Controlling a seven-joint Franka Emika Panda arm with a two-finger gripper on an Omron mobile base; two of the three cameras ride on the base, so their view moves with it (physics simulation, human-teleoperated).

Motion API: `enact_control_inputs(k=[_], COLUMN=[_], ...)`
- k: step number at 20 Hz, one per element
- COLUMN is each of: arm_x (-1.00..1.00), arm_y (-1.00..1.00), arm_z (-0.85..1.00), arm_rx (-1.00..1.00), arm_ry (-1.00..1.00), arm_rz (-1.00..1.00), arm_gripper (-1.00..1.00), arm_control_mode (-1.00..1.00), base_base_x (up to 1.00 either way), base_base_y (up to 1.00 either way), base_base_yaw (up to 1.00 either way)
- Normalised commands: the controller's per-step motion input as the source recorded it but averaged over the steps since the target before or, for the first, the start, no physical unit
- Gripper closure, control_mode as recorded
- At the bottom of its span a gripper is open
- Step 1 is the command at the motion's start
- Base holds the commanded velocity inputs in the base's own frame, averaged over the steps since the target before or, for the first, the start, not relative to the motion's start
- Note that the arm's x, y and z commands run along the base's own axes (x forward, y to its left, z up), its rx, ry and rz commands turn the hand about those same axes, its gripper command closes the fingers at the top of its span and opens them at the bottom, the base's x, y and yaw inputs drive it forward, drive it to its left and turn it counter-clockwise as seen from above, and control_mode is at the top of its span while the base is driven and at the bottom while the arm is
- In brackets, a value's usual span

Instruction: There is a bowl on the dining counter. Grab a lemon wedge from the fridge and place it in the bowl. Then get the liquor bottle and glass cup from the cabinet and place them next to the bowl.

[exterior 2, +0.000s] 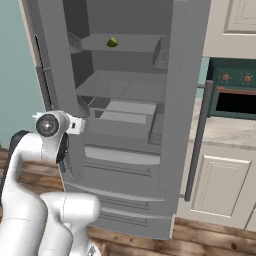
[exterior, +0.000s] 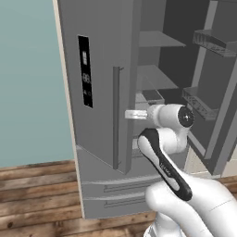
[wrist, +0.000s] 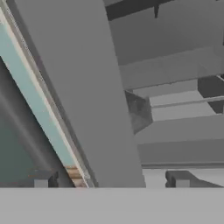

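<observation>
Right base view shows the fridge (exterior 2: pixel 125 120) with both upper doors swung open and the lemon wedge (exterior 2: pixel 112 42) lying on its top shelf (exterior 2: pixel 125 44), toward the left. The claw (exterior 2: pixel 80 125) sits at the edge of the left door (exterior 2: pixel 52 75), well below the wedge and to its left. Hand view shows the fingertips (wrist: pixel 41 179) set wide apart, holding nothing, straddling that door's edge.

White arm (exterior: pixel 203 199) w/ dark joints, round caps.
</observation>
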Motion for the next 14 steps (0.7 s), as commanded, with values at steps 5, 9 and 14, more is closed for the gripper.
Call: enact_control_inputs(k=[5, 9, 14], arm_x=[0.04, 0.42, 0.44], arm_y=[-0.62, -0.25, -0.18], arm_z=[0.09, 0.15, 0.18], arm_rx=[0.29, 0.28, 0.21], arm_ry=[0.14, 0.27, 0.26], arm_rz=[-0.03, 0.00, 0.01], arm_gripper=[-1.00, -1.00, -1.00], arm_control_mode=[-1.00, -1.00, -1.00], base_base_x=[0.00, 0.00, 0.00], base_base_y=[0.00, 0.00, 0.00], base_base_yaw=[0.00, 0.00, 0.00])
